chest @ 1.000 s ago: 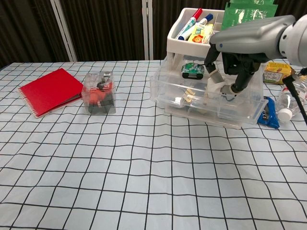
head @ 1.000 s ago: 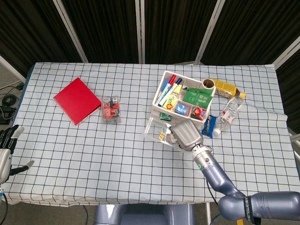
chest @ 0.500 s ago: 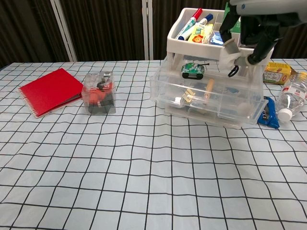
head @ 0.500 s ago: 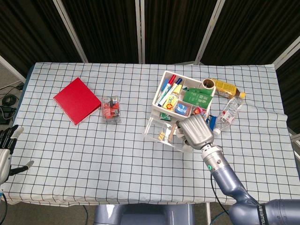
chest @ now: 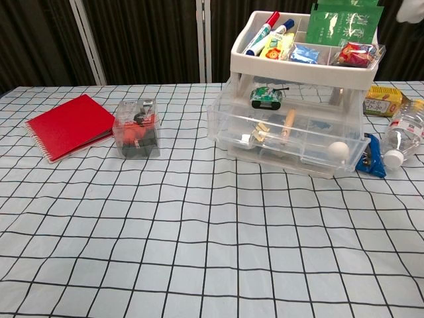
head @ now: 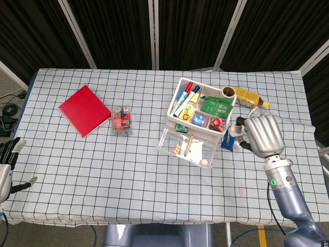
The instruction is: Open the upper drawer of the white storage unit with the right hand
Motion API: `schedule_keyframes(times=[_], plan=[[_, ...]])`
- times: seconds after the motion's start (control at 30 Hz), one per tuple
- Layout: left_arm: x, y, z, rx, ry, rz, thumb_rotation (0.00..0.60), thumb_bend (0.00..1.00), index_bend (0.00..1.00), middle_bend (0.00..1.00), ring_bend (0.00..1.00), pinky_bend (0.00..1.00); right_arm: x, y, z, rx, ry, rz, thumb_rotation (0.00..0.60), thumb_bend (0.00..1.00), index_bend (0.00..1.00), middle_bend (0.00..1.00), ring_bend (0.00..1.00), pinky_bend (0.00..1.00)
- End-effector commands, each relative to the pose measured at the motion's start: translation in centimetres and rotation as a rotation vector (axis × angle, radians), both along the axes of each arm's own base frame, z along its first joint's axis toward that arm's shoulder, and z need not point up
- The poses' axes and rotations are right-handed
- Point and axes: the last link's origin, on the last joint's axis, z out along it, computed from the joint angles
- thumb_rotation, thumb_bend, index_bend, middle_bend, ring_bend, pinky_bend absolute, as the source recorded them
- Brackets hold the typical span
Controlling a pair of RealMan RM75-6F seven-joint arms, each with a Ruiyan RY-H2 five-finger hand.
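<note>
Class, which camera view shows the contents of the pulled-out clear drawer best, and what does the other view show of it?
The chest view: it faces the drawer through its clear front, showing a white ball and a wooden stick inside. The head view looks down on the drawer, small, with its back part hidden under the storage unit.

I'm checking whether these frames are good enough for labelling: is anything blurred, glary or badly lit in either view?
Head view: even light, soft shadows, sharp throughout; the right hand shows no motion blur. Chest view: crisp too; the open clear drawer has mild reflections, yet its contents stay readable. The dark curtains behind lose detail.
</note>
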Motion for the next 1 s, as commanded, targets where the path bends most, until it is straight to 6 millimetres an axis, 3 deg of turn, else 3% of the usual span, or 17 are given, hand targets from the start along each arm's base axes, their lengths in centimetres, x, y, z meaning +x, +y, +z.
schedule_keyframes(times=[0.03, 0.3, 0.47, 0.73, 1.0], plan=[[0.0, 0.0, -0.1, -0.002, 0.002, 0.0, 0.6, 0.07, 0.0, 0.0, 0.0, 0.0, -3.5, -0.2, 1.6, -0.048, 0.016, -0.06, 0.6, 0.27, 0.64, 1.0, 1.0, 0.73], [0.0, 0.1, -0.2, -0.008, 0.006, 0.003, 0.6, 0.07, 0.0, 0.0, 0.0, 0.0, -9.1, -0.4, 1.1, -0.068, -0.044, -0.16, 0.6, 0.23, 0.63, 1.0, 1.0, 0.73], [-0.1, 0.2, -0.2, -0.01, 0.007, 0.009, 0.6, 0.07, 0.0, 0.0, 0.0, 0.0, -10.8, -0.1, 0.3, -0.073, -0.074, -0.187, 0.6, 0.23, 0.63, 1.0, 1.0, 0.73], [0.0, 0.1, -0.3, -0.012, 0.01, 0.005, 0.6, 0.07, 0.0, 0.0, 0.0, 0.0, -16.3, 0.9, -1.7, -0.099, -0.151, -0.276, 0.6, 0.23, 0.63, 1.0, 1.0, 0.73], [-0.1, 0.1, -0.4, -0.014, 0.016, 0.009, 0.6, 0.07, 0.0, 0.0, 0.0, 0.0, -19.9, 1.9, -3.7, -0.098, -0.173, -0.323, 0.6, 0.22, 0.63, 1.0, 1.0, 0.72]])
